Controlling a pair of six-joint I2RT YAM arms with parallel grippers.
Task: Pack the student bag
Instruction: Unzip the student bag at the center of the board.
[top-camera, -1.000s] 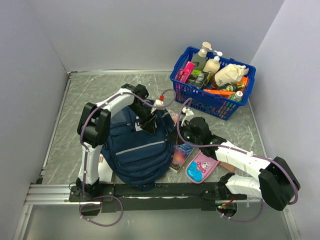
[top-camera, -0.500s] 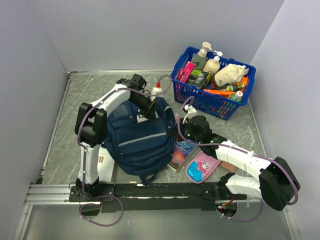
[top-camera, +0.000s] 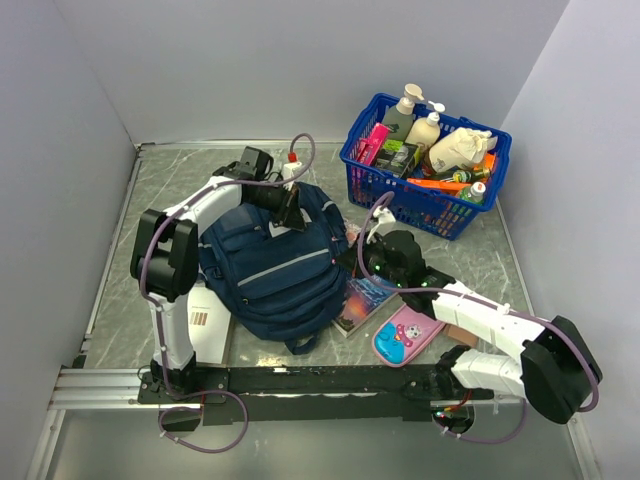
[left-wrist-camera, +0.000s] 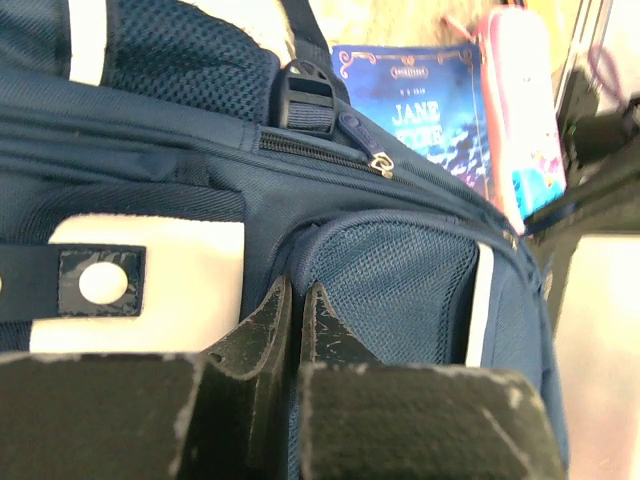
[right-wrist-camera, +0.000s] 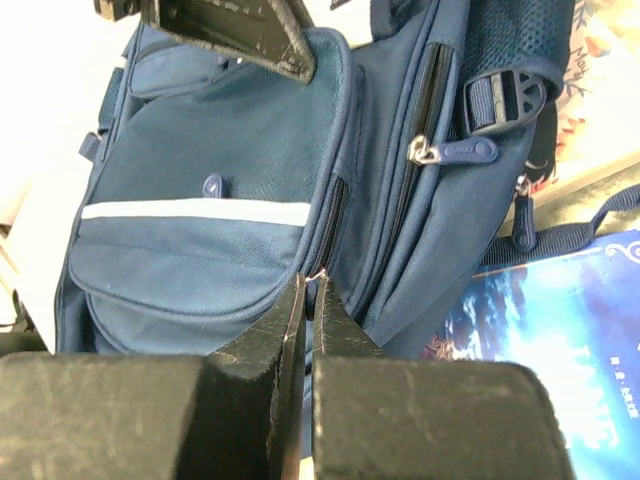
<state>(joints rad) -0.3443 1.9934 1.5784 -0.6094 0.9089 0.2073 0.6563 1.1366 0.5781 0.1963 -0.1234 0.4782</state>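
Large navy blue fabric backpack (top-camera: 272, 268) lies on the grey table (top-camera: 130, 240) between our arms | left gripper (left-wrist-camera: 297, 300) clenched on its top fabric | right gripper (right-wrist-camera: 310, 285) pinched shut at a zip (right-wrist-camera: 335, 215), hold unclear | we judge: opening it; next, draw the zip open.

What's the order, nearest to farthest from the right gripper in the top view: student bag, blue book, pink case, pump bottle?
1. student bag, right at the right gripper, on its left.
2. blue book, just nearer the bases.
3. pink case, closer still to the bases.
4. pump bottle, in the basket at the back.
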